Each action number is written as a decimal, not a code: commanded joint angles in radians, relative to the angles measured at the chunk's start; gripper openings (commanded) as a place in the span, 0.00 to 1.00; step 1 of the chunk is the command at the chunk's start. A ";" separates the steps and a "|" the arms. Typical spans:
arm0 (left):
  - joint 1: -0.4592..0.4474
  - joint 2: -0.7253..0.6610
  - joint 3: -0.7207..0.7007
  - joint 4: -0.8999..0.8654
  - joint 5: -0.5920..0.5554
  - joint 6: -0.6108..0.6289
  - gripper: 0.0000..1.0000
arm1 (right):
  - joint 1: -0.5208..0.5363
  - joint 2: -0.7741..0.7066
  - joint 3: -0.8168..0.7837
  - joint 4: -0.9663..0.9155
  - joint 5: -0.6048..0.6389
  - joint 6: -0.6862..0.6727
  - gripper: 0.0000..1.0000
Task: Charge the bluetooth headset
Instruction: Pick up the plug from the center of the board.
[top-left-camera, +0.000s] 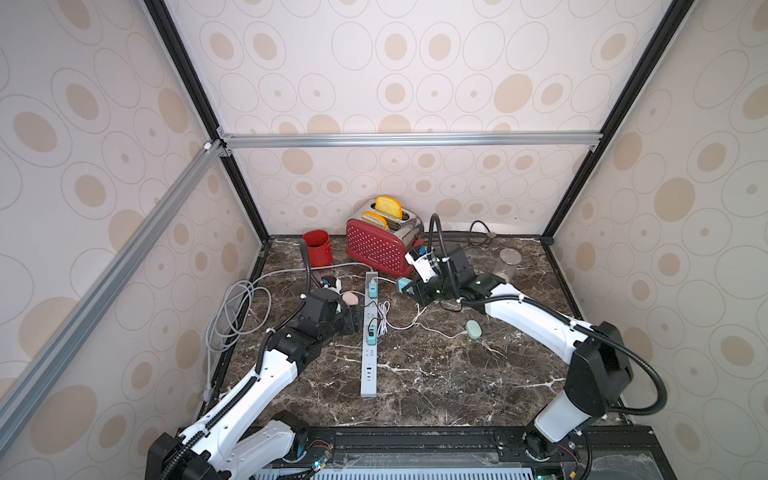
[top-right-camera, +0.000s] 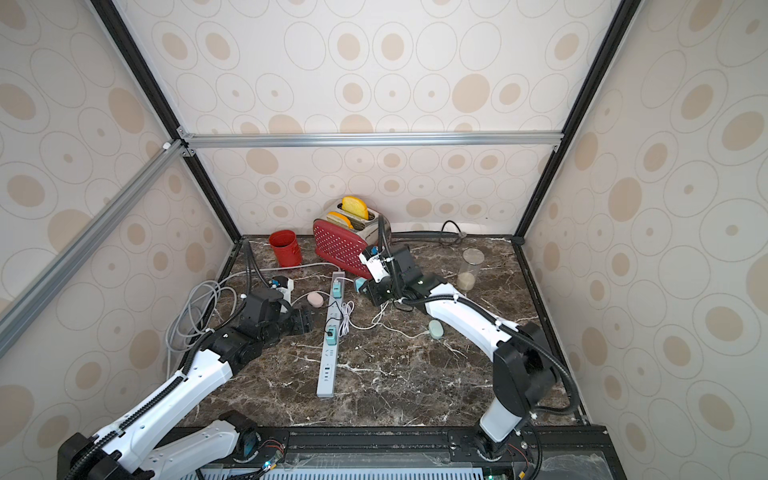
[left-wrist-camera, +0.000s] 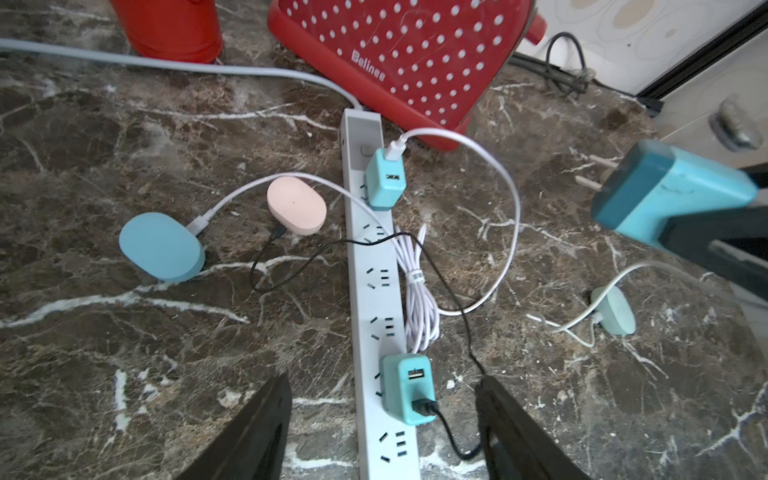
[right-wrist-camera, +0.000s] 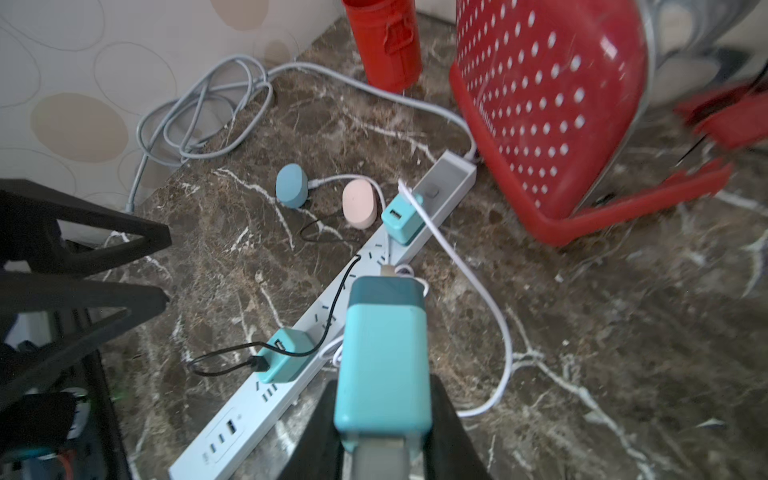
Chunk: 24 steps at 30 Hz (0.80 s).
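A white power strip (top-left-camera: 369, 382) lies along the middle of the marble top. Two teal chargers are plugged into it. The far one (left-wrist-camera: 384, 183) feeds a white cable to a blue earbud case (left-wrist-camera: 162, 247). The near one (left-wrist-camera: 407, 388) feeds a black cable to a pink case (left-wrist-camera: 296, 205). My left gripper (left-wrist-camera: 382, 378) is open, with its fingers above and to the left of the near charger and apart from it. My right gripper (right-wrist-camera: 382, 382) is shut on a third teal charger (right-wrist-camera: 384, 353), held above the strip's far end with its prongs bare. A green case (top-left-camera: 473, 329) lies to the right, with a white cable running toward that gripper.
A red toaster (top-left-camera: 376, 247) with bread slices and a red cup (top-left-camera: 318, 248) stand at the back. A glass jar (top-left-camera: 508, 266) stands at the back right. Coiled grey cord (top-left-camera: 237, 316) lies by the left wall. A bundle of white cable (left-wrist-camera: 417, 299) lies beside the strip.
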 joint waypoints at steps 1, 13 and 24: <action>0.065 0.003 -0.038 0.022 0.041 0.016 0.71 | 0.005 0.098 0.187 -0.293 -0.066 0.140 0.01; 0.097 0.039 -0.245 0.307 0.117 -0.056 0.65 | 0.065 0.608 1.059 -0.891 -0.049 0.356 0.01; 0.097 -0.081 -0.316 0.279 -0.024 -0.016 0.65 | 0.128 0.749 1.241 -0.912 -0.070 0.507 0.00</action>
